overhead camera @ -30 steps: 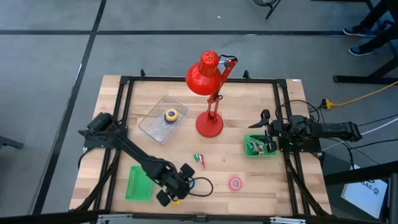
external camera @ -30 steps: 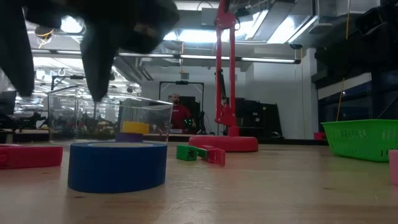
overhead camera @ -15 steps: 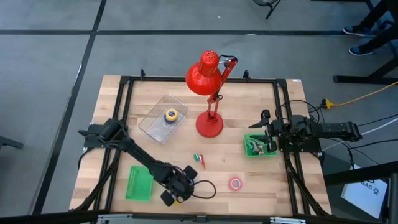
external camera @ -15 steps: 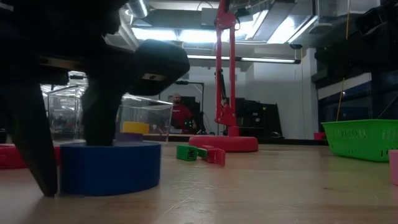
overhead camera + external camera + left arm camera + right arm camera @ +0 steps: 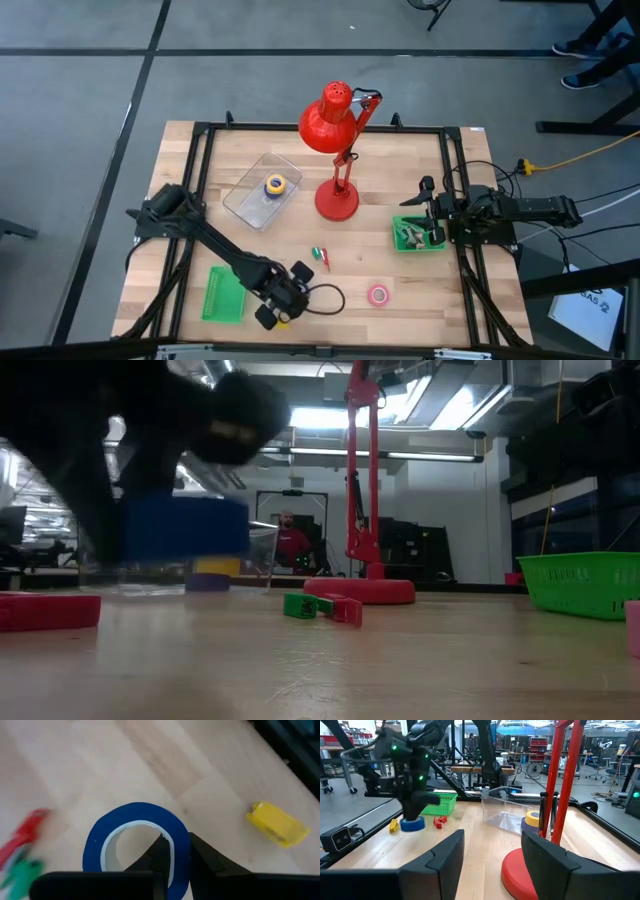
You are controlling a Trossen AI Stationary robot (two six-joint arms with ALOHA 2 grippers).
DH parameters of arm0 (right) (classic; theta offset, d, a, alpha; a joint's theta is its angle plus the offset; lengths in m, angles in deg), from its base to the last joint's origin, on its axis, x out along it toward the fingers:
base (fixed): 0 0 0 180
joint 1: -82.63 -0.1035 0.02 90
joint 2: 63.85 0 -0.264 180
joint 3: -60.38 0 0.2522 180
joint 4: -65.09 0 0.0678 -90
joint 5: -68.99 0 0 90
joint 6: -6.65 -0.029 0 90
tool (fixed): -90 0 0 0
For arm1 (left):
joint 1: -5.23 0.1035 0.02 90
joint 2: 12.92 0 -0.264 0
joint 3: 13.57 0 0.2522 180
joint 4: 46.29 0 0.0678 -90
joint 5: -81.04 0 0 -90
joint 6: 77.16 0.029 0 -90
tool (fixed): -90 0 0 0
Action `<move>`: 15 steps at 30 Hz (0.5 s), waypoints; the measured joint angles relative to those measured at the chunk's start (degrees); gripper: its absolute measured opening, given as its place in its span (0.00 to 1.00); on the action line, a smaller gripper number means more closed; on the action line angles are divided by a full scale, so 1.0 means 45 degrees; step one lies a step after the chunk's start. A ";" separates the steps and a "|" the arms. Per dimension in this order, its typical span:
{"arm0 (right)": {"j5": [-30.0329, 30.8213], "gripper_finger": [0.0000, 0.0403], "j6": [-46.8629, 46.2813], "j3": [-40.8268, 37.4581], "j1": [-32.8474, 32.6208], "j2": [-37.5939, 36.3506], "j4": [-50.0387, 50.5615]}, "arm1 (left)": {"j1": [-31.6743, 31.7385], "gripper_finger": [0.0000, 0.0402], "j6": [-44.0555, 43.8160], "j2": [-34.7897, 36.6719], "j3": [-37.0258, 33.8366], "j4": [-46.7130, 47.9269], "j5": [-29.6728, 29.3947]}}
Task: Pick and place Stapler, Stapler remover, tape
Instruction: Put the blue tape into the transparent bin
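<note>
The left pincer (image 5: 175,851) is clamped across the blue tape roll's (image 5: 137,842) wall, one finger inside the ring, holding it clear of the surface (image 5: 400,660), presumably for carrying; the right pincer (image 5: 492,852) waits apart over the green basket (image 5: 418,234).

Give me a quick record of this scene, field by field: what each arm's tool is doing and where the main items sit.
left tool: shut on the blue tape roll, one finger inside the ring, roll lifted off the table
right tool: open, waiting over the green bin
clear container: holds a yellow and blue tape roll
pink tape roll: lying on the table
red lamp: standing mid-table
</note>
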 joint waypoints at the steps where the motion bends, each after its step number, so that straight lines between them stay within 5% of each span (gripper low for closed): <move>1: 0.0002 0.49 0.0000 0.0002 0.0003 0.0000 -0.0001 | 0.0046 0.09 -0.0016 0.0236 0.0000 0.0184 -0.0149; 15: -0.0003 0.49 -0.0003 0.0001 -0.0001 0.0000 0.0000 | 0.0877 0.09 -0.2072 0.3687 0.0010 0.3391 -0.1901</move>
